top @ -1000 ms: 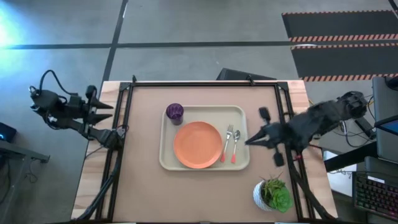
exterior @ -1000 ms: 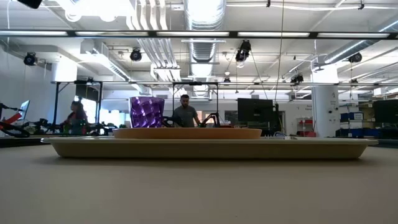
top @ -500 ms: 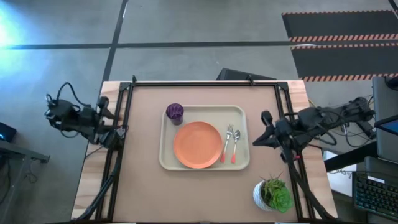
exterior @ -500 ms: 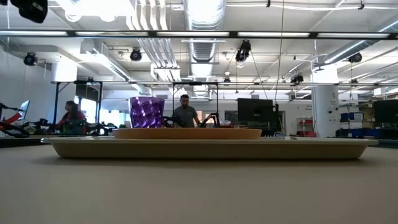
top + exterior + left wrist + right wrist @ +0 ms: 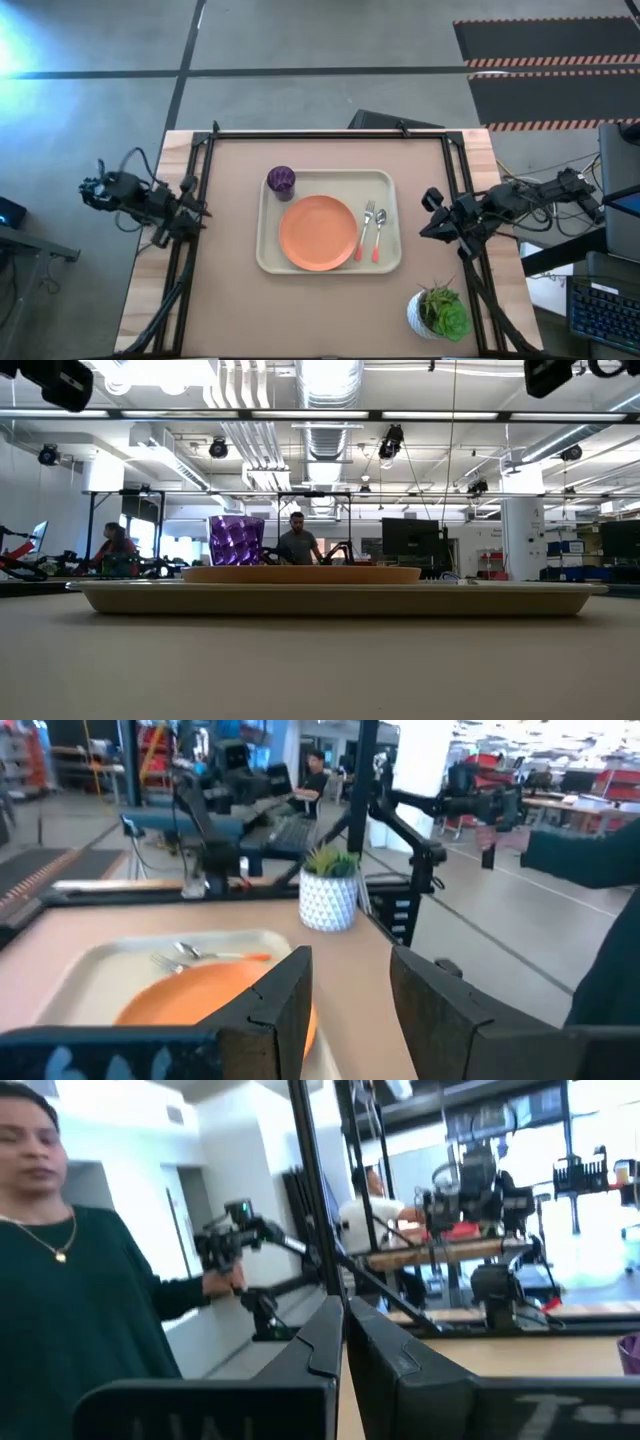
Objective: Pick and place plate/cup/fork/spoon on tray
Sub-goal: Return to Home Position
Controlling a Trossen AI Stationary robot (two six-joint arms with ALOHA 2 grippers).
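While the plate (image 5: pixel 318 232) lies on the tray (image 5: pixel 270 262), left tool (image 5: pixel 197 213) gapes empty, right tool (image 5: pixel 424 232) pinched closed.

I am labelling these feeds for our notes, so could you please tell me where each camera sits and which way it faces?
High view: overhead, looking straight down on the cream rectangular plastic tray; both arms show.
Low view: table height, level across the tray's rim into the room; arm parts at top corners.
Left wrist view: on the left arm, past its open left gripper toward the round flat orange plastic plate.
Right wrist view: on the right arm, past its shut right gripper toward a person.
Shared: high, low and left wrist views show plate and tray.
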